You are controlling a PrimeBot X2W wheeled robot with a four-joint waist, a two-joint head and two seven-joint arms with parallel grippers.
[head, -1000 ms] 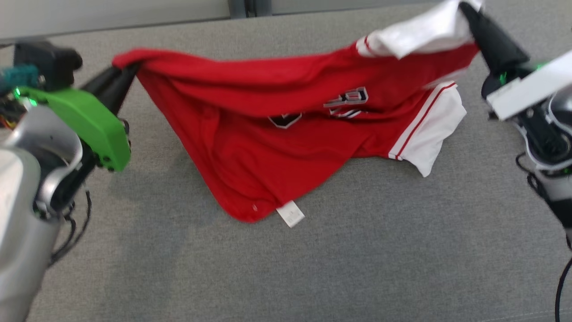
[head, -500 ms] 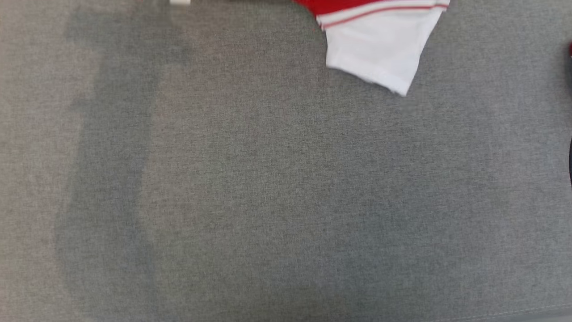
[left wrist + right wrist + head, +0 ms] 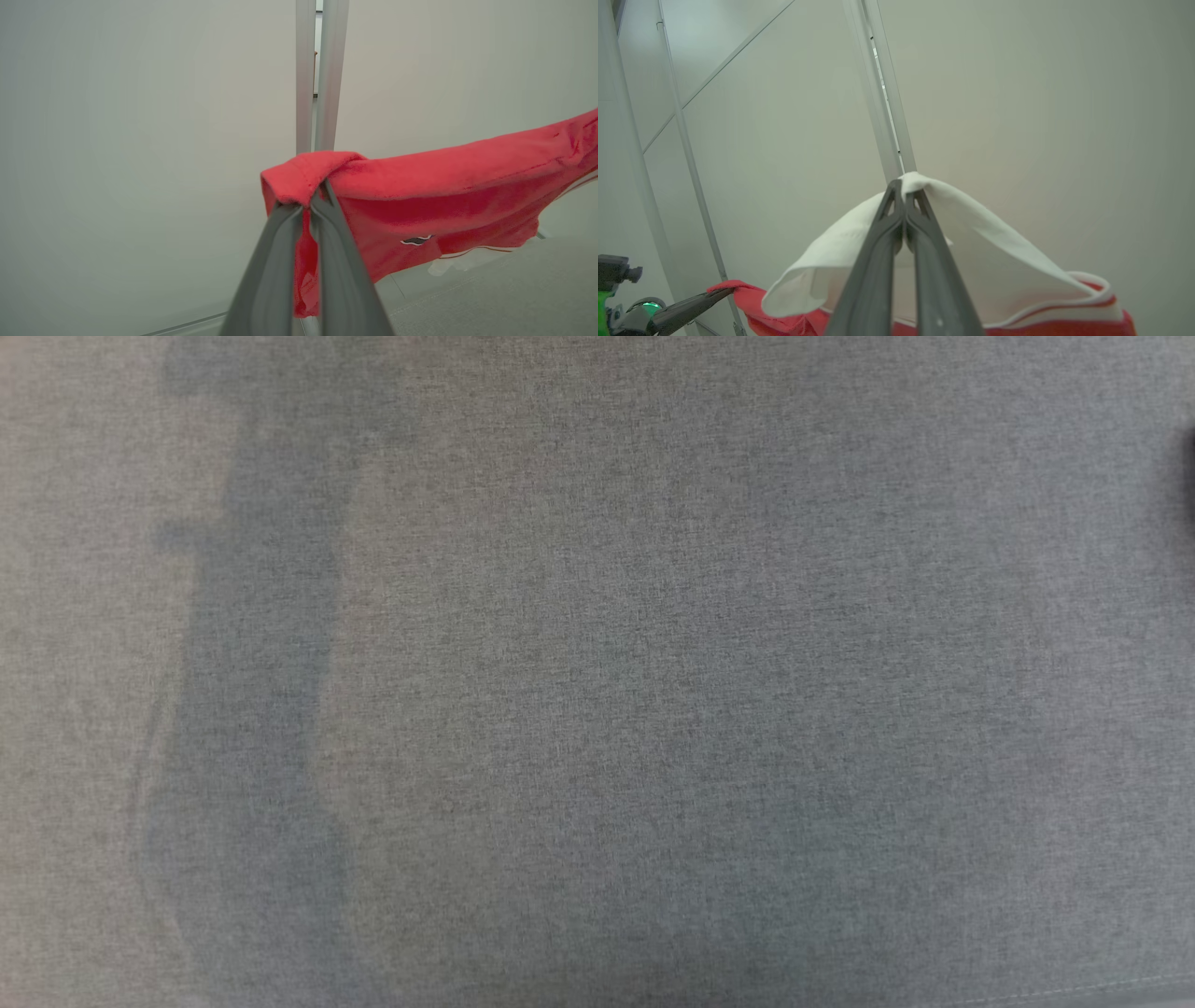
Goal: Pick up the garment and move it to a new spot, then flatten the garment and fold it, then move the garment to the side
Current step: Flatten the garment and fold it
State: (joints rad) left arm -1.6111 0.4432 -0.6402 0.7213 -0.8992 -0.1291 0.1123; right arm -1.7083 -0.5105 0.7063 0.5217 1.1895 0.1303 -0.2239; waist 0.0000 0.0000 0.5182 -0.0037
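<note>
Red garment [image 3: 444,186] corner in left end effector [image 3: 310,201]

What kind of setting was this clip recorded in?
Probably an indoor robot test cell or lab bay, not a home. Plain pale partition panels joined by metal posts close it in, and the work surface is a wide grey fabric-covered top.

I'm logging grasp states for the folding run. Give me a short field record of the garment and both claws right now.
garment: red jersey, slung between both claws, sagging in the middle
left claw: shut on a bunched red edge
right claw: shut on the white sleeve
head view: grey fabric surface, shadowed at left
backdrop: pale wall panels
</note>
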